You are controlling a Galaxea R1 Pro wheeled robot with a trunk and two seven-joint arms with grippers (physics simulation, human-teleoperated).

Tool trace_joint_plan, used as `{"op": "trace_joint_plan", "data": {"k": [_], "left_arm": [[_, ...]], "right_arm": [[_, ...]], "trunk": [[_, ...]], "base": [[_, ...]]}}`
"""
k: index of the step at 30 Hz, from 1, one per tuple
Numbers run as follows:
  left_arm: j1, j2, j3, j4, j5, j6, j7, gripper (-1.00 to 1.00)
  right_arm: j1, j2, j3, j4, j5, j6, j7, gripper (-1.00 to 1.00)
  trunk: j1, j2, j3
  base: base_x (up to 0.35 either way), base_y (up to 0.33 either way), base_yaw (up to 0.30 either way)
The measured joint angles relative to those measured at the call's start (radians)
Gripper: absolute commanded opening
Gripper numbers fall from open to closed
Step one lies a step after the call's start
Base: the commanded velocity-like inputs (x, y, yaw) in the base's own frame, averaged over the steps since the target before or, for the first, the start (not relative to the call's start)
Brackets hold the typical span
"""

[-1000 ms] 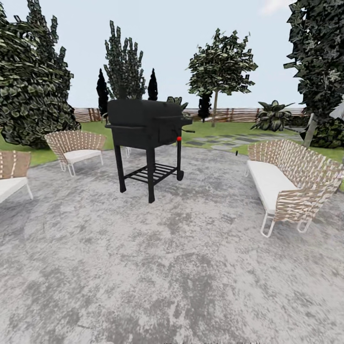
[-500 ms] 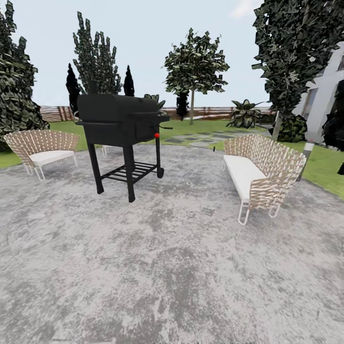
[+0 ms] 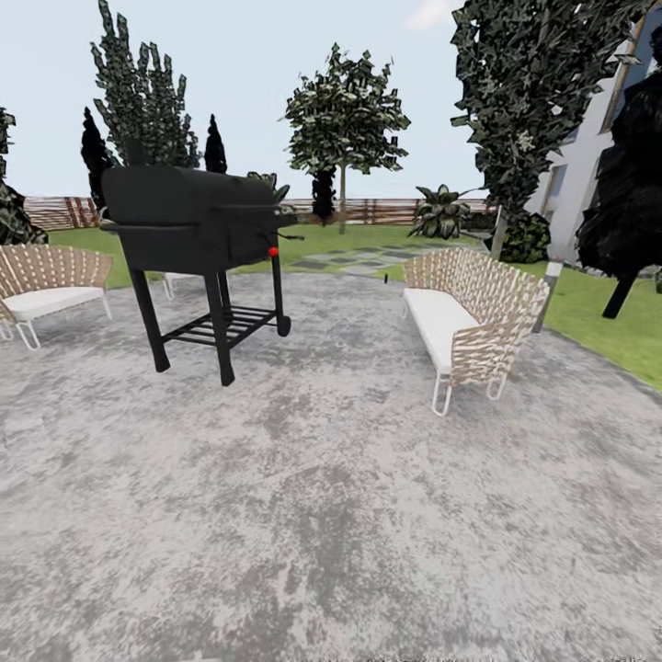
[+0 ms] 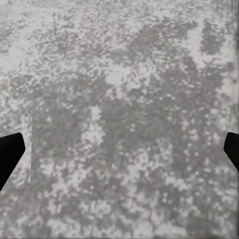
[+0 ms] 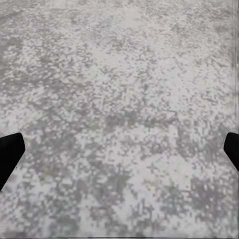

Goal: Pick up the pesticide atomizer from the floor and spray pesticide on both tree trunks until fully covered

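I stand on the garden's grey paved patio [image 3: 331,496], with green lawn [image 3: 598,317] and the brown slat fence [image 3: 382,211] beyond it. The pesticide atomizer stands small and dark at the patio's far edge, just left of the bench; no spray cloud is in view. A tall leafy tree [image 3: 538,83] with a pale bare trunk [image 3: 500,235] rises at the right, and a smaller round-crowned tree [image 3: 345,106] stands by the fence. I cannot tell whether either is a task tree. Both wrist views look down on paving. My left gripper [image 4: 119,157] is open, and so is my right gripper [image 5: 119,154]; both hold nothing.
A black barbecue grill [image 3: 198,230] on legs stands ahead to the left. A woven bench [image 3: 469,317] sits to the right, and a woven chair [image 3: 46,280] at the far left. A black columnar tree [image 3: 630,202] and a white house wall [image 3: 588,175] are at the right edge.
The whole head view has slid leftward: the camera has turned to the right. The grill and bench now sit further left, and the house wall and black tree have come into view.
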Motion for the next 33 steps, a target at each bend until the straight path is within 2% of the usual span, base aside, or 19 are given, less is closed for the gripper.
{"op": "trace_joint_plan", "data": {"k": [14,25,33], "left_arm": [[0.0,0.0,0.0,0.0,0.004,0.0,0.0,1.0],[0.001,0.006,0.003,0.0,-0.001,0.0,0.001,1.0],[-0.002,0.009,0.007,-0.009,0.008,0.001,0.002,1.0]], "right_arm": [[0.001,0.0,0.0,0.0,0.0,0.0,0.0,1.0],[0.001,0.0,0.001,-0.001,0.003,-0.002,0.0,1.0],[-0.001,0.001,0.006,0.02,0.003,0.0,-0.001,1.0]], "trunk": [[0.0,0.0,-0.019],[0.0,0.0,-0.021],[0.0,0.0,-0.021]], "base": [[0.0,0.0,-0.169],[0.004,0.0,-0.011],[0.279,0.0,0.0]]}}
